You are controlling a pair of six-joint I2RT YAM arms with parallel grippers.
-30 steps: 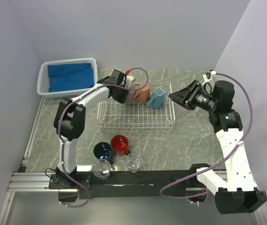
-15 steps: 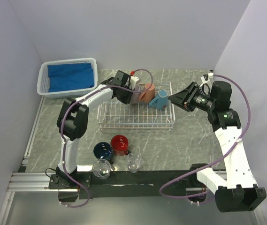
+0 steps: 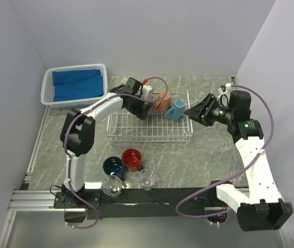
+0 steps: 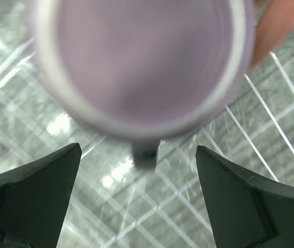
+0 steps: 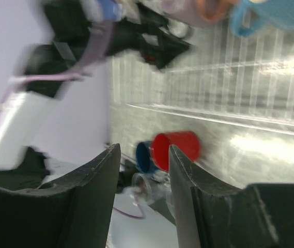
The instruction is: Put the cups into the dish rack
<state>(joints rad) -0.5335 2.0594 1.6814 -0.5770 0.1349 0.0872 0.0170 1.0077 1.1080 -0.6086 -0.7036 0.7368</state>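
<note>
Right gripper (image 3: 193, 110) edged closer to white wire-grid dish rack (image 3: 149, 135), at its right side; fingers partly apart, empty. Left gripper (image 4: 139, 155) spread wide, gripping nothing; mauve handled mug (image 4: 141, 62) just ahead, at rack's back-middle.

Noted at centre: mauve cup (image 4: 141, 62), salmon cup (image 3: 162, 102), light-blue cup (image 3: 176, 109), white grid rack (image 3: 136, 129). Lower centre: red cup (image 3: 132, 158), navy cup (image 3: 113, 166). The table (image 3: 209, 150) is marbled grey-green, white-veined.

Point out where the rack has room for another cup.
Bare: front rows of the dish rack, between its near wall and the mugs. Crowded: the back row, with mauve mug, salmon mug, light-blue mug and left pincer.
</note>
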